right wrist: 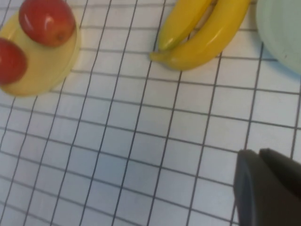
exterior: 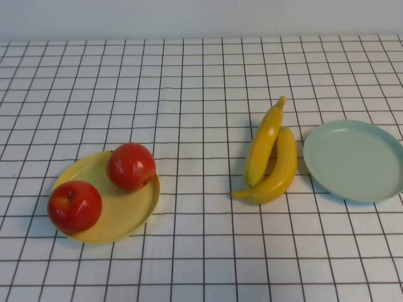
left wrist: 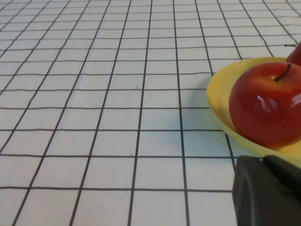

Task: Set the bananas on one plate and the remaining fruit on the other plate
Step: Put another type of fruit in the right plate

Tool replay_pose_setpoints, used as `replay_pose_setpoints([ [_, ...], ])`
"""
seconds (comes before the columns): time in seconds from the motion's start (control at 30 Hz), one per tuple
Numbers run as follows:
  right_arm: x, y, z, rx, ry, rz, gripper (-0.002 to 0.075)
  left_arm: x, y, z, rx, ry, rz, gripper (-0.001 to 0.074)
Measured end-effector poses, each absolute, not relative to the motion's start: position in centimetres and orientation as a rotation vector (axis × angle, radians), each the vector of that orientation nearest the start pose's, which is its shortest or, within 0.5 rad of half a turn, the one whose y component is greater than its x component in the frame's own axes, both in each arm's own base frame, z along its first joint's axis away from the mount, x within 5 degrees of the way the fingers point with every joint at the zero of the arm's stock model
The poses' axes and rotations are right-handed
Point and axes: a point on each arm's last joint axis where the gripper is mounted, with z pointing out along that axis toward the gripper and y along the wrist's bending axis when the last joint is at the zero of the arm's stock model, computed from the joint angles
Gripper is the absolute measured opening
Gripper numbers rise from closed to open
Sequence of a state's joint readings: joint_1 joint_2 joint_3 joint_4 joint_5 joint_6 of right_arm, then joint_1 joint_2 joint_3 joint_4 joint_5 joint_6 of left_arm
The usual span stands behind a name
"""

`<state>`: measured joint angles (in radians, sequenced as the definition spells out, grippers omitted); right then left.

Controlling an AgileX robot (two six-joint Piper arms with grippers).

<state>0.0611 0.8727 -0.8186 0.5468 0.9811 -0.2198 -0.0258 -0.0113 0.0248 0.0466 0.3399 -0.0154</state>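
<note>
Two red apples [exterior: 131, 166] [exterior: 75, 206] sit on the pale yellow plate [exterior: 126, 211] at the front left. Two yellow bananas [exterior: 264, 141] [exterior: 280, 167] lie side by side on the cloth, just left of the empty pale blue-green plate [exterior: 356, 160]. Neither gripper shows in the high view. In the left wrist view, my left gripper [left wrist: 263, 160] is shut and empty, close to the yellow plate [left wrist: 218, 92] and an apple [left wrist: 265, 106]. In the right wrist view, my right gripper [right wrist: 257, 151] is shut and empty, above the cloth, apart from the bananas [right wrist: 211, 37] and the blue-green plate [right wrist: 282, 28].
A white cloth with a black grid [exterior: 201, 94] covers the whole table. A pale wall runs along the far edge. The yellow plate with the apples also shows in the right wrist view [right wrist: 42, 66].
</note>
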Motion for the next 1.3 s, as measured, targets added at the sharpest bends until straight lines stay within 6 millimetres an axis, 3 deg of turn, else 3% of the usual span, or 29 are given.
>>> replay_pose_setpoints([
  [0.1,17.6,6.0,33.7,-0.250,2.531,0.647,-0.0016,5.3,0.0,17.5,0.039,1.836,0.016,-0.0002],
  [0.23,20.7,9.5,33.6,-0.429,2.635,0.605,-0.0016,5.3,0.0,17.5,0.039,1.836,0.016,-0.0002],
  [0.43,24.9,14.6,30.8,-0.580,2.875,0.202,-0.0016,5.3,0.0,17.5,0.039,1.836,0.016,-0.0002],
  [0.6,28.8,17.5,28.6,-0.608,2.923,0.124,0.0011,5.3,0.0,17.5,0.039,1.836,0.016,-0.0002],
  [0.7,30.8,18.7,27.9,-0.593,2.926,0.124,0.0115,5.3,0.0,17.5,0.039,1.836,0.016,-0.0002],
  [0.83,32.7,19.7,27.1,-0.496,2.941,0.119,0.0359,5.3,0.0,17.5,0.039,1.836,0.016,-0.0002],
  [0.93,33.8,20.1,26.3,-0.421,2.955,0.082,0.0481,5.3,0.0,17.5,0.039,1.836,0.016,-0.0002],
  [1.03,34.9,20.6,24.9,-0.379,2.980,0.058,0.0524,5.3,0.0,17.5,0.039,1.836,0.016,-0.0002],
  [1.3,36.4,21.2,22.3,-0.231,3.035,0.026,0.0518,5.3,0.0,17.5,0.039,1.836,0.016,-0.0002],
])
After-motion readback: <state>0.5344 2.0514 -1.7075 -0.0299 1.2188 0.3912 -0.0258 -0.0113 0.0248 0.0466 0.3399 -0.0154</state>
